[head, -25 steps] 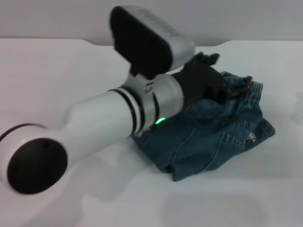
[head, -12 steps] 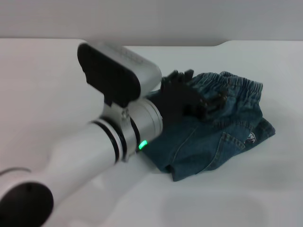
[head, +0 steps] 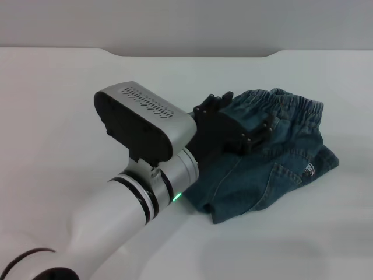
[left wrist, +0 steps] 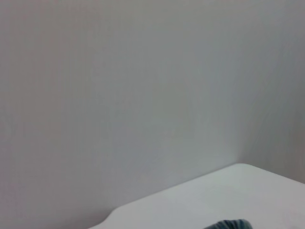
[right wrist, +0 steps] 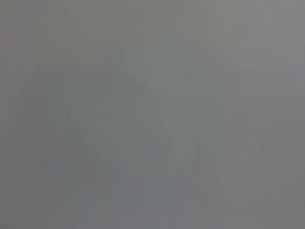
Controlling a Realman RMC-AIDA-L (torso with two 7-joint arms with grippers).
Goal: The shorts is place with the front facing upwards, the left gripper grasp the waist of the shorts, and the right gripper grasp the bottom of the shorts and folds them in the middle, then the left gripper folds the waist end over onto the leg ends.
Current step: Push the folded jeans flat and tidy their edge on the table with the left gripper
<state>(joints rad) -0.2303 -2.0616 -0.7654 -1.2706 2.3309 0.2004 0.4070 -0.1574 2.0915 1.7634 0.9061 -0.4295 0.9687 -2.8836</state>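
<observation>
A: Where are the shorts (head: 274, 160) lying?

B: They are lying folded on the white table (head: 58, 105), right of the middle in the head view. The gathered waistband is sitting at the far edge of the bundle, and a small printed patch is showing on the near right side. The denim is resting in layers, with a folded edge facing the robot.

A: And what is the left gripper (head: 263, 132) doing?

B: It is reaching in from the near left, with its black claw hanging over the left part of the shorts, just below the waistband. The green light on its wrist is glowing. I cannot tell whether the claw is parted or closed, or whether it is touching the cloth, because its body is hiding the tips.

A: Is the left wrist view helping?

B: Hardly. It is showing a pale wall, the far table edge, and a sliver of blue denim at the lower border.

A: The right gripper?

B: It is appearing in none of the views; its wrist camera is showing plain grey
</observation>
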